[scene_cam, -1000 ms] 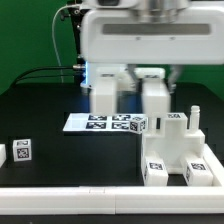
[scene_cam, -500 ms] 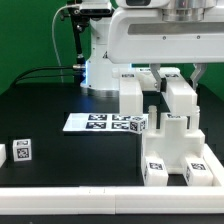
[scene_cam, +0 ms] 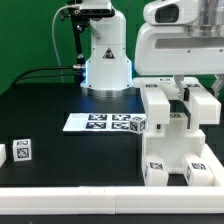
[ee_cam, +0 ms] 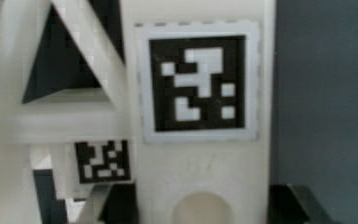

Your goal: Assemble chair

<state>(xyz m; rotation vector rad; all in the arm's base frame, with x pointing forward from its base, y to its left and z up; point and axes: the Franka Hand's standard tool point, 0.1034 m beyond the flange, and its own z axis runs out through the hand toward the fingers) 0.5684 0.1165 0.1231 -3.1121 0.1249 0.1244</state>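
The partly built white chair [scene_cam: 172,152] stands at the front of the exterior view's right, with tags on its front blocks. My gripper [scene_cam: 180,112] hangs right above it and in front of its upper part. In the wrist view my gripper [ee_cam: 202,206] is shut on a tall white chair piece [ee_cam: 197,150] that carries a large tag. This piece runs away from the fingers [ee_cam: 101,205] and fills the middle of that view. Beside it show slanted white chair bars [ee_cam: 60,90] and a second, smaller tag [ee_cam: 101,160]. In the exterior view the held piece sticks out well beyond the fingers.
The marker board [scene_cam: 100,122] lies mid-table, with a small tagged block [scene_cam: 141,124] at its end toward the exterior view's right. Two loose tagged white parts [scene_cam: 22,150] [scene_cam: 2,154] sit at the front of the exterior view's left. The arm's base [scene_cam: 105,50] stands at the back.
The gripper has travelled toward the exterior view's right, from above the marker board to above the chair. Its jaws stand the same width apart throughout.
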